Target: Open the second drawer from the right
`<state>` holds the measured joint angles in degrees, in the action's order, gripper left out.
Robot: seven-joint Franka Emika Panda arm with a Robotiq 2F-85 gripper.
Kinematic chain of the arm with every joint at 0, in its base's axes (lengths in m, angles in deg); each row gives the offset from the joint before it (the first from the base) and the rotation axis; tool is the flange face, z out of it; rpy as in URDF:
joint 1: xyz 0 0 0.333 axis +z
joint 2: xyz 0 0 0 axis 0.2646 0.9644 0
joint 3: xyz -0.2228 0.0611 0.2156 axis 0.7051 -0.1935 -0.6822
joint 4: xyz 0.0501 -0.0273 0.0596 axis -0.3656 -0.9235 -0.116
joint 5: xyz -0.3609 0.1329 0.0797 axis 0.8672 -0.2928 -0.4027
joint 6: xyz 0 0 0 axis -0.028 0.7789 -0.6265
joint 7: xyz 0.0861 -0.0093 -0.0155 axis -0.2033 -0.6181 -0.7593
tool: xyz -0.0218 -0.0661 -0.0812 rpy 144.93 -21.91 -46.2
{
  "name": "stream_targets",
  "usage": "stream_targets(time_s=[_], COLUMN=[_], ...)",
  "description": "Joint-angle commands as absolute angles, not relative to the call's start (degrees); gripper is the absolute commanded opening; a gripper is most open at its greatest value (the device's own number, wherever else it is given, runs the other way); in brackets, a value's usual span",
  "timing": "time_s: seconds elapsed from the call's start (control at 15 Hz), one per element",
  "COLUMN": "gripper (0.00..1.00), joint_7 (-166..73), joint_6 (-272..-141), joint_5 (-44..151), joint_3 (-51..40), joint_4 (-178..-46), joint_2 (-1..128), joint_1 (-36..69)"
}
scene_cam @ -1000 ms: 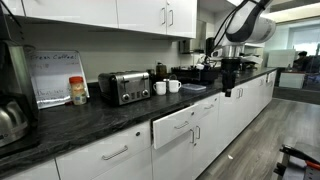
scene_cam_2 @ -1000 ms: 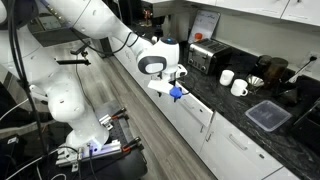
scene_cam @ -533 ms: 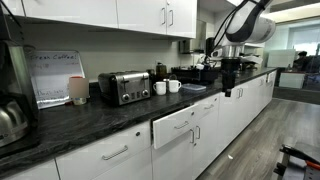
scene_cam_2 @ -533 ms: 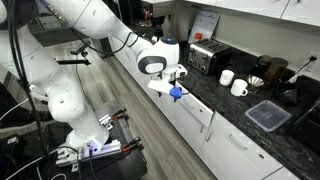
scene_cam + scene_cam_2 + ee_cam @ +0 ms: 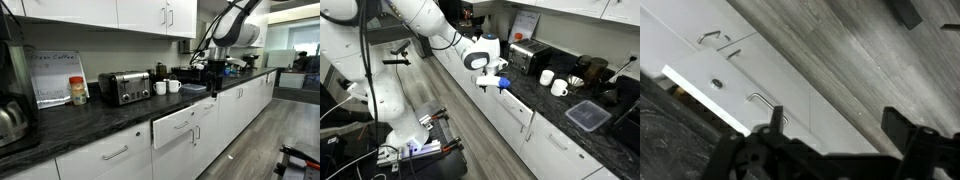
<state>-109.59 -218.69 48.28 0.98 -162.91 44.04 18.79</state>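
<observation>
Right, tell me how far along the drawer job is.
Done: the drawer stands pulled out of the cabinet row, with pale wood showing behind its white front in the wrist view. In hand: nothing; the hand hangs open above it, off the bar handle. Left: perhaps pulling it wider.

An exterior view sat low at table height, looking along it toward the distant end effector. An exterior view looked down from the aisle, nearer the end effector. Both exterior views shared the toaster. The wrist view faced down past the end effector onto cabinet fronts and floor.
</observation>
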Motion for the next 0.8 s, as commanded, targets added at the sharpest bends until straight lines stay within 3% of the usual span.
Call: stream_targets(time_s=[0.0, 0.73], gripper=[1.00, 1.00], joint_7=[-117.1, -132.2], joint_6=[-222.4, -229.1], joint_5=[44.9, 44.4], joint_3=[-2.3, -12.3], joint_4=[-158.2, -151.3], joint_2=[51.4, 64.0], joint_1=[17.3, 10.6])
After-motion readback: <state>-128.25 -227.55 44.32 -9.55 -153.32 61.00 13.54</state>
